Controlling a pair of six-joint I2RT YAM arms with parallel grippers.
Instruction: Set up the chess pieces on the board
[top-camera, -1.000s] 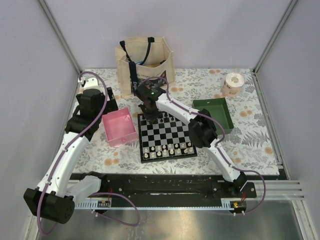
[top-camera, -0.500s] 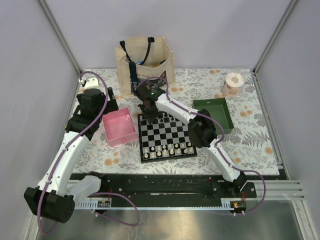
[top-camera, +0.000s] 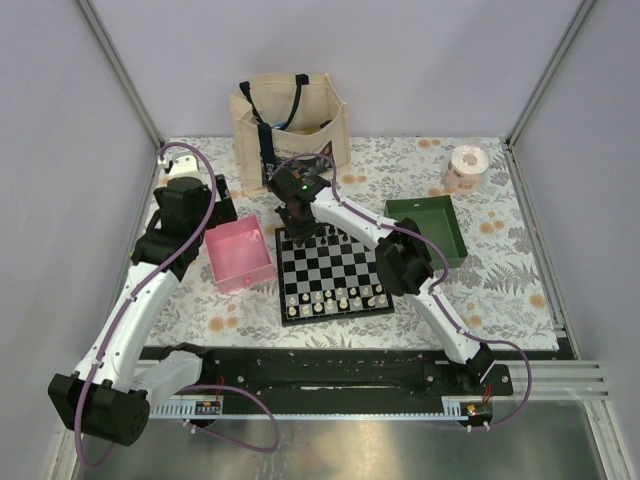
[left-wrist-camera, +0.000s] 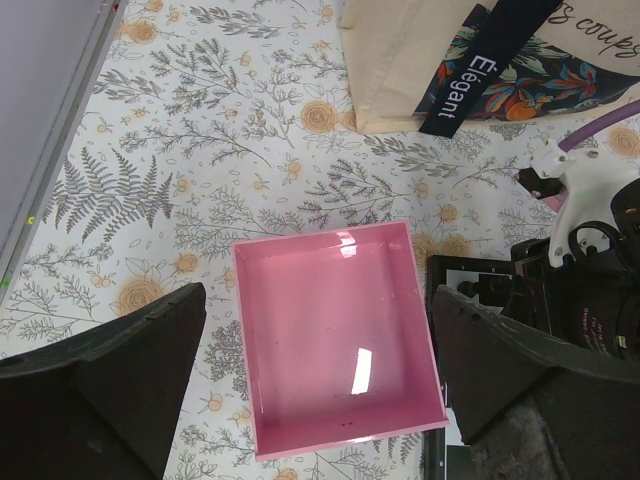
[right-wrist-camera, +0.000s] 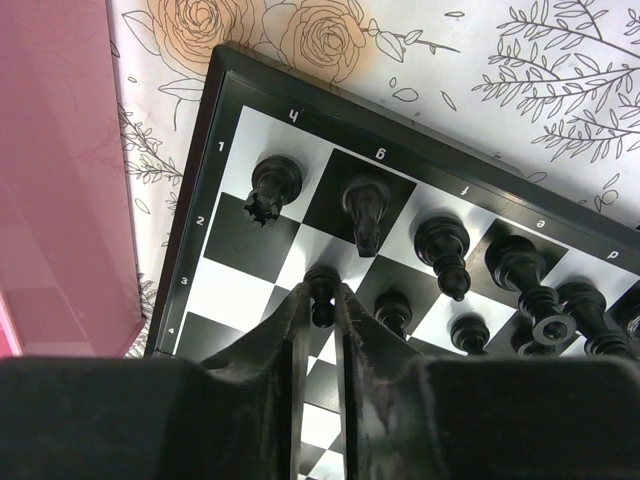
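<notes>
While almost nothing else on the table has shifted over the last second, your right arm has crept slightly toward the far-left corner of the board (top-camera: 330, 266). That small correction looks like the end of a placement. The right gripper (right-wrist-camera: 322, 292) is opening around a black pawn (right-wrist-camera: 322, 276), whose head pokes out just past the fingertips. The pawn stands on the second row, one file in from the board's left edge. Of the chess pieces (right-wrist-camera: 443, 250) already standing, the rook (right-wrist-camera: 271, 190) fills the corner square. The knight (right-wrist-camera: 367, 212) stands beside it, and more black men run on along the back row. Two pawns stand just to the right of the one being released, so you seem to be filling that row outward toward the edge. The white pieces (top-camera: 335, 297) already line the near side. The arm reaches diagonally from its base across the board, elbow raised above the right-hand edge, wrist pitched steeply down over the corner. Your left gripper (left-wrist-camera: 318, 295) hangs above the pink tray (left-wrist-camera: 320, 233), jaws spread wide and holding nothing.
</notes>
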